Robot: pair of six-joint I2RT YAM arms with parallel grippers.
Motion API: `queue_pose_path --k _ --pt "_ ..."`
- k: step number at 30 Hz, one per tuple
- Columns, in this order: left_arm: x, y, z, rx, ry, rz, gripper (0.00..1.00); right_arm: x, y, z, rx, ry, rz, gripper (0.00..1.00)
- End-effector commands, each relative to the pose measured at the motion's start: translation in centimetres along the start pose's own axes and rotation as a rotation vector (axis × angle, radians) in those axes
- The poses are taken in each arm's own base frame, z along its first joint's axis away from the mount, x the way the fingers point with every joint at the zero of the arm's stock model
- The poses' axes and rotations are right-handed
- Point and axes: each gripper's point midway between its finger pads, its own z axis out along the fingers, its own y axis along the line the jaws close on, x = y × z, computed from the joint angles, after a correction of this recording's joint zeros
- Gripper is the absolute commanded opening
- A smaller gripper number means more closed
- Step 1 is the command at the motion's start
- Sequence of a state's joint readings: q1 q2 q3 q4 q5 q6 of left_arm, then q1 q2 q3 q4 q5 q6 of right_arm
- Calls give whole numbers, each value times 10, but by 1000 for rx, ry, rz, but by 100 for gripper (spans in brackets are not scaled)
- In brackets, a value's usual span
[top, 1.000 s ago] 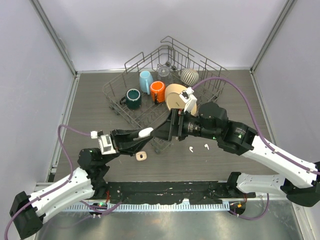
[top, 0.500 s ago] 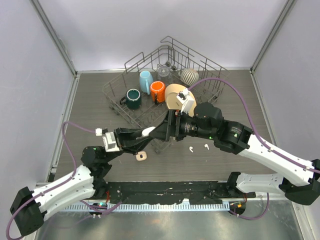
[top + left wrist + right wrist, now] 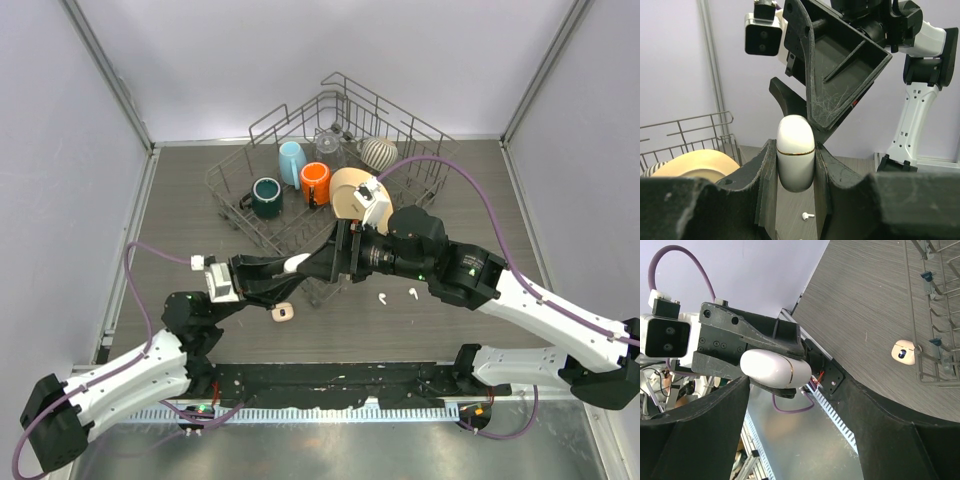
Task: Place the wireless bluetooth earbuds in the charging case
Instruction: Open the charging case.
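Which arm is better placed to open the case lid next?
Right, likely: the right fingers stand open at the closed charging case, while the left fingers are shut on it. The earbuds lie on the table.

- The dish rack's [image 3: 285, 228] near corner shows just below the grippers.
- Just right of that corner, two earbuds [image 3: 383, 297] are too small for detail.
- The case's [image 3: 795, 152] lower end is hidden between fingers [image 3: 765, 175].

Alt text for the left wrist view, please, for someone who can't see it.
The left gripper clamps a closed white charging case between its fingers, and the right gripper, jaws open, hangs close over the case's top end. Below, one white earbud lies on the table; a wire dish rack and beige plate show at left.
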State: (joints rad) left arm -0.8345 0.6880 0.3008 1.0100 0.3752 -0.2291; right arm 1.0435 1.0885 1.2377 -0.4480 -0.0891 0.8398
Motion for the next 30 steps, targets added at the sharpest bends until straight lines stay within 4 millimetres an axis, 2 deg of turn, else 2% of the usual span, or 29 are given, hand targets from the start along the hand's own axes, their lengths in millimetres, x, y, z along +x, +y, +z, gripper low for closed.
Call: queue_pose_path --k 1,9,15,20,24,30 --pt "-45 1 6 -12 -138 63 0 -11 6 -7 -4 -35 -32 82" --pt "-49 2 9 -12 -141 68 0 -11 0 -6 27 -38 -16 82" --pt "-47 -12 13 70 -110 63 0 -17 -2 -5 41 -77 14 81" --pt "-42 -32 14 189 -62 44 0 -29 -9 -8 86 -148 48 81" --pt "-42 -38 12 223 -60 34 0 -39 -8 -13 91 -195 69 81" --pt "-40 -45 10 261 -51 20 0 -40 -4 -12 68 -192 100 81"
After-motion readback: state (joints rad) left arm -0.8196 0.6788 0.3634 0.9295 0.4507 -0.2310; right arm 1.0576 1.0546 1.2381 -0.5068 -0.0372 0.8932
